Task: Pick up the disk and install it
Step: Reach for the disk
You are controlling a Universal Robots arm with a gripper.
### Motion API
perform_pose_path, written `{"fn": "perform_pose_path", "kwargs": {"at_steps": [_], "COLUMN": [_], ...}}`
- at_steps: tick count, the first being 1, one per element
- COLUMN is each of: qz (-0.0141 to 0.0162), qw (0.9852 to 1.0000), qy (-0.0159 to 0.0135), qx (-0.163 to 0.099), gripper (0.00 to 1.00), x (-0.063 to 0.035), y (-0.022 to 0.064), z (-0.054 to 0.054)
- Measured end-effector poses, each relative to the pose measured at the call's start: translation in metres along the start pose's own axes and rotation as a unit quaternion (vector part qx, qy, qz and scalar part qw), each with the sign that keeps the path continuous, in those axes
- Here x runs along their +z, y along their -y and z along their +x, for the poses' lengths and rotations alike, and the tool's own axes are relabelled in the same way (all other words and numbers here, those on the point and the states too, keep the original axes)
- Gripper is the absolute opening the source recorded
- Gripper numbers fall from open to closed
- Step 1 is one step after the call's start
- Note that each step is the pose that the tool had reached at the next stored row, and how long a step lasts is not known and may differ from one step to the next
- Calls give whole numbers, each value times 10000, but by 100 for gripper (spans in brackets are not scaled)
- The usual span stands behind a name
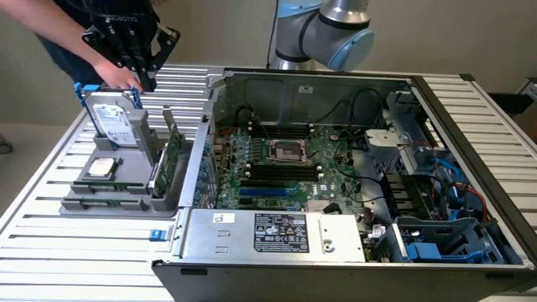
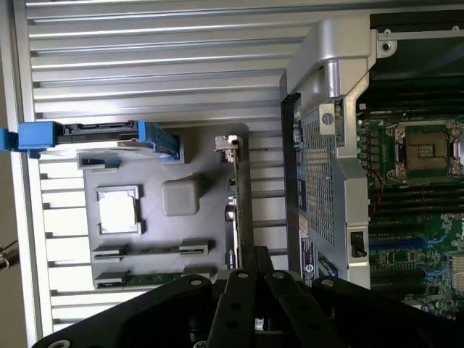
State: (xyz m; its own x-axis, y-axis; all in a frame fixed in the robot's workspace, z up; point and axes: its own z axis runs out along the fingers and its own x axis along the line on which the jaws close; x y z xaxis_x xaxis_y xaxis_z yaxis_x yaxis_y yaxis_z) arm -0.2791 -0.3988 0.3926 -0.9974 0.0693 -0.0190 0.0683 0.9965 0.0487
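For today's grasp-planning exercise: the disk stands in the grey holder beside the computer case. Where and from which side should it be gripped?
Grip the disk near its top edge, fingers on the flat faces, coming from above: it stands upright in the grey holder, lower end seated, top free.

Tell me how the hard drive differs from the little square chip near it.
The hard drive stands upright on edge; the processor chip lies flat. The hard drive is larger and rectangular, framed in blue; the processor chip is small, square, bare silver. Both sit in the grey holder.
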Motion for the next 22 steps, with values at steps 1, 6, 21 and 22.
{"fn": "perform_pose_path", "kwargs": {"at_steps": [1, 6, 21, 22], "qz": [0, 0, 0, 0], "qw": [10000, 10000, 10000, 10000], "qy": [1, 0, 0, 0], "qx": [0, 0, 0, 0], "gripper": [11, 11, 11, 11], "x": [1, 0, 0, -1], "y": [0, 0, 1, 2], "z": [0, 0, 21, 24]}}
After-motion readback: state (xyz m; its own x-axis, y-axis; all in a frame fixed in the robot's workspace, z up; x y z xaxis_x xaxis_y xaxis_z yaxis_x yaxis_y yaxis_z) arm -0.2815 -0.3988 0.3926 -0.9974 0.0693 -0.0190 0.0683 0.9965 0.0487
